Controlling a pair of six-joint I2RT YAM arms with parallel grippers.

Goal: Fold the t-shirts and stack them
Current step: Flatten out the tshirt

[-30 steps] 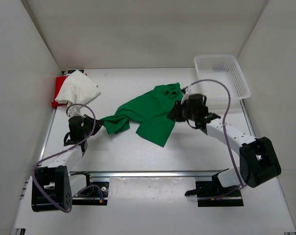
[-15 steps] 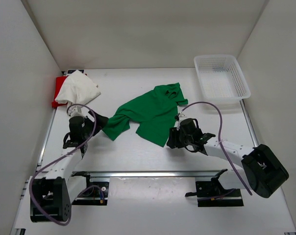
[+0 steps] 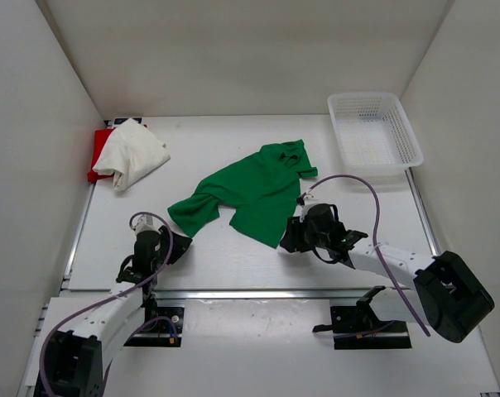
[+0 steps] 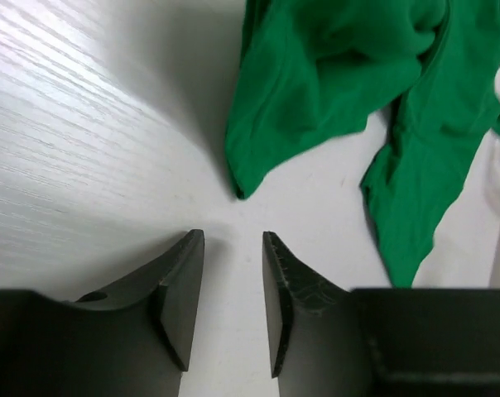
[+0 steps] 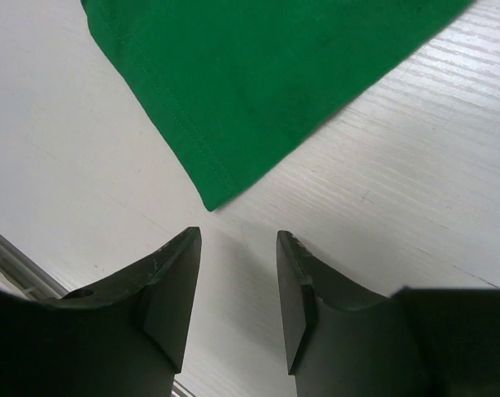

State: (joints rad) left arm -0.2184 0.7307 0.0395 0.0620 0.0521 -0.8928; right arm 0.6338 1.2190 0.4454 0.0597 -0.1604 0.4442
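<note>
The green t-shirt (image 3: 246, 194) lies crumpled and partly spread in the middle of the table. The white t-shirt (image 3: 132, 153) lies bunched at the far left, on top of the red t-shirt (image 3: 96, 155), of which only an edge shows. My left gripper (image 3: 177, 246) is open and empty, just short of the green shirt's left tip (image 4: 242, 186). My right gripper (image 3: 287, 240) is open and empty too, with the hem corner (image 5: 213, 198) of the green shirt just ahead of its fingertips. Bare table shows between both pairs of fingers (image 4: 188, 273) (image 5: 171, 281).
A white mesh basket (image 3: 370, 96) stands at the far right corner. White walls close in the table on three sides. A metal rail (image 3: 258, 293) runs along the near edge by the arm bases.
The left arm drew back from beside the white shirt toward the near edge. The right gripper left the green shirt's upper right and came down to its lower hem corner. The left gripper let go of the cloth.
</note>
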